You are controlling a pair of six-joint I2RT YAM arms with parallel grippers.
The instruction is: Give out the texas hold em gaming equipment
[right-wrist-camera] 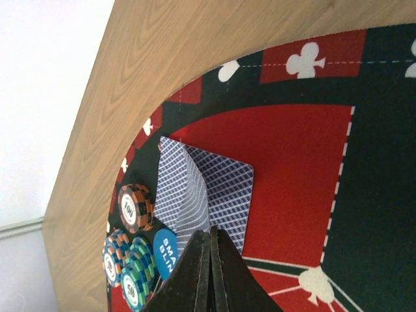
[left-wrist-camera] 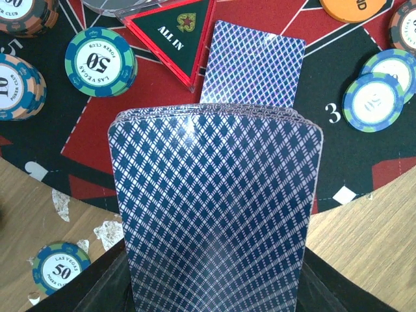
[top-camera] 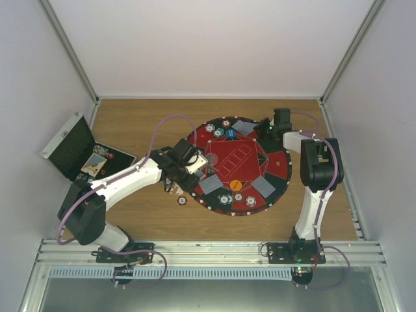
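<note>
Bench (top-camera: pixel 130 117) carries mat (top-camera: pixel 237 161). Left jaws clamp deck (left-wrist-camera: pixel 214 221), ready for dealing; right jaws pinch one card (right-wrist-camera: pixel 182 195), apparently placing it.

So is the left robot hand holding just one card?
No, the left gripper holds a whole deck of cards; many stacked edges show along its top.

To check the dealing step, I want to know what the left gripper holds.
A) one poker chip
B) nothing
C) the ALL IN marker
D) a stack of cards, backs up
D: in the left wrist view a stack of cards, with several edges showing at its top, sits backs up in the left gripper, while the ALL IN marker lies on the mat.
</note>
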